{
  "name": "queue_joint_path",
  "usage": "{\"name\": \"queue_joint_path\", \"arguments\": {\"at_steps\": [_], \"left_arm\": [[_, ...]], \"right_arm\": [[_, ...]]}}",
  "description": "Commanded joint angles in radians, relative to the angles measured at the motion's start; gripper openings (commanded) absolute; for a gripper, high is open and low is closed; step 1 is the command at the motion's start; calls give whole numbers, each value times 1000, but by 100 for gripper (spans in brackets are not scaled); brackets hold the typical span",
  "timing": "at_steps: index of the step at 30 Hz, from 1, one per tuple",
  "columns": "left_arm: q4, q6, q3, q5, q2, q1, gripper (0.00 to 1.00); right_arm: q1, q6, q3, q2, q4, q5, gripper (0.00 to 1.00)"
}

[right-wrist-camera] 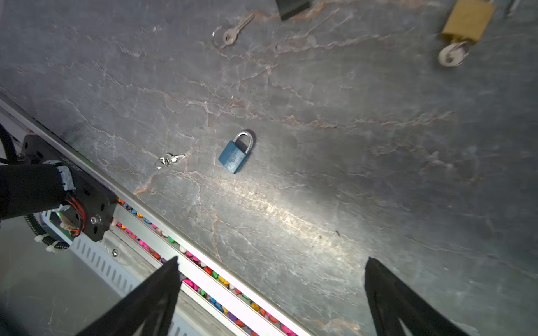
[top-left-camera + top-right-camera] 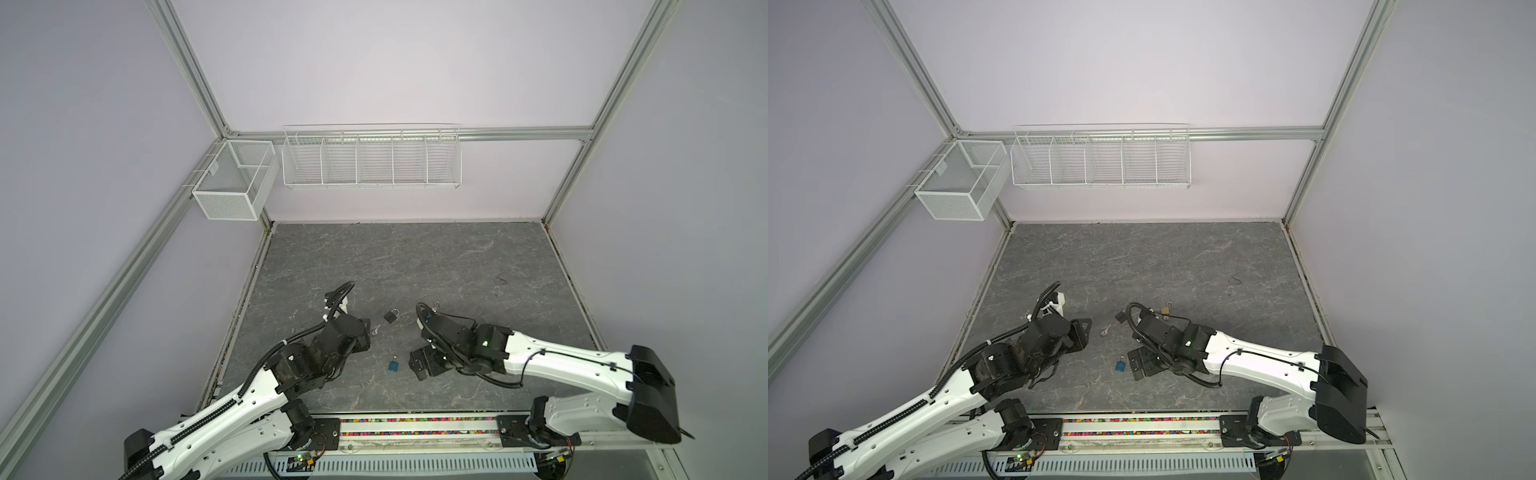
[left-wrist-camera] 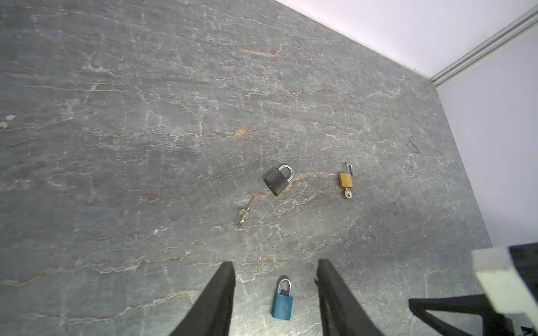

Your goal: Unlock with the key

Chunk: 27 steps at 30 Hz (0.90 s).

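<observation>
Three padlocks lie on the grey stone table. The blue padlock (image 2: 394,365) (image 3: 282,302) (image 1: 235,154) has its shackle shut. So does the black padlock (image 2: 391,316) (image 3: 276,179). The brass padlock (image 3: 345,179) (image 1: 467,20) has its shackle swung open and a key (image 3: 348,193) in its keyhole. A loose key (image 3: 243,214) (image 1: 233,32) on a ring lies near the black padlock. A second loose key (image 1: 168,160) lies beside the blue one. My left gripper (image 3: 275,261) (image 2: 366,330) hovers open and empty, left of the padlocks. My right gripper (image 1: 272,259) (image 2: 419,365) stands wide open and empty, just right of the blue padlock.
A rail (image 2: 415,424) filled with coloured beads runs along the table's front edge. Two white wire baskets (image 2: 372,160) (image 2: 235,183) hang on the walls, one on the back and one on the left. Walls and aluminium posts close in the left, right and back sides.
</observation>
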Motion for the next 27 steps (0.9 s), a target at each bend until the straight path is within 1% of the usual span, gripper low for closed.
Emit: {"name": "queue_joint_path", "arguments": {"at_steps": [1, 4, 6, 7, 10, 12, 15, 17, 19, 23, 27], "left_arm": [[-115, -73, -9, -49, -63, 8, 47], [-163, -121, -14, -58, -111, 8, 47], [-202, -148, -7, -74, -135, 11, 47], [-229, -160, 2, -80, -145, 16, 48], [-283, -158, 35, -76, -156, 46, 49], [-294, -135, 53, -55, -159, 72, 49], [-330, -132, 75, -54, -159, 111, 49], [-344, -122, 84, -52, -160, 143, 49], [-346, -98, 89, -38, -161, 182, 50], [-335, -61, 86, 19, -155, 276, 49], [-325, -42, 75, 64, -174, 360, 49]], "right_arm": [[41, 126, 51, 78, 82, 34, 98], [86, 137, 87, 145, 135, 44, 93], [106, 153, 130, 192, 126, 54, 87], [115, 165, 153, 219, 116, 57, 85], [145, 181, 203, 282, 122, 53, 82], [162, 193, 230, 314, 116, 67, 81], [170, 218, 271, 376, 106, 56, 77], [181, 220, 293, 408, 117, 43, 74], [194, 227, 333, 445, 94, 57, 70], [217, 260, 398, 519, 35, 59, 63], [233, 295, 436, 584, 18, 61, 55]]}}
